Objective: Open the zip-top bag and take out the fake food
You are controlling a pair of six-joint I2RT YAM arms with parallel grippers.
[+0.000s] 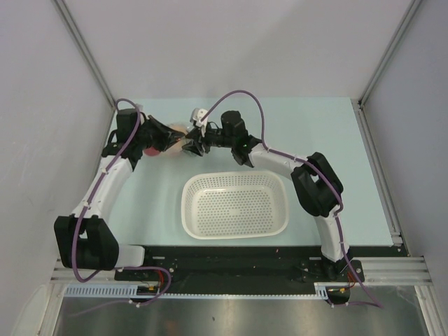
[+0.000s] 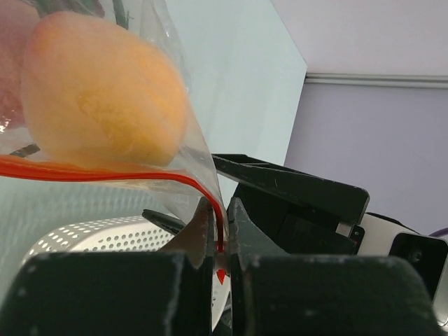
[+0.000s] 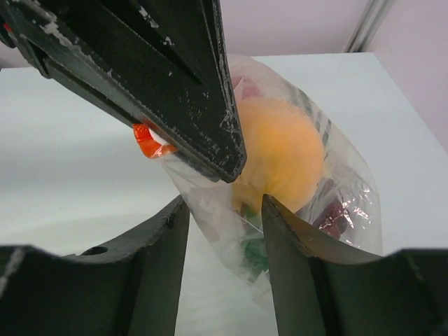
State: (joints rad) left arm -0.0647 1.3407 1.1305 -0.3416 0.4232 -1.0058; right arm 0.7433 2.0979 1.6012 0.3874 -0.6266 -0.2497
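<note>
The zip-top bag [image 1: 178, 132] is held up between the two grippers at the back left of the table. My left gripper [image 2: 222, 208] is shut on the bag's red zip strip [image 2: 84, 173] at its corner; it also shows in the top view [image 1: 172, 140]. Inside the bag are an orange fruit [image 2: 105, 91], green pieces [image 3: 255, 255] and a dark red piece [image 3: 339, 217]. My right gripper [image 3: 224, 203] is open, its fingers either side of the bag's [image 3: 210, 210] lower clear plastic, just below the left gripper's fingers [image 3: 182, 91]. In the top view the right gripper [image 1: 191, 145] sits against the bag.
A white perforated basket [image 1: 235, 231] stands empty in the middle of the table, in front of the grippers; its rim shows in the left wrist view [image 2: 98, 234]. Grey walls close in the table at the back and sides.
</note>
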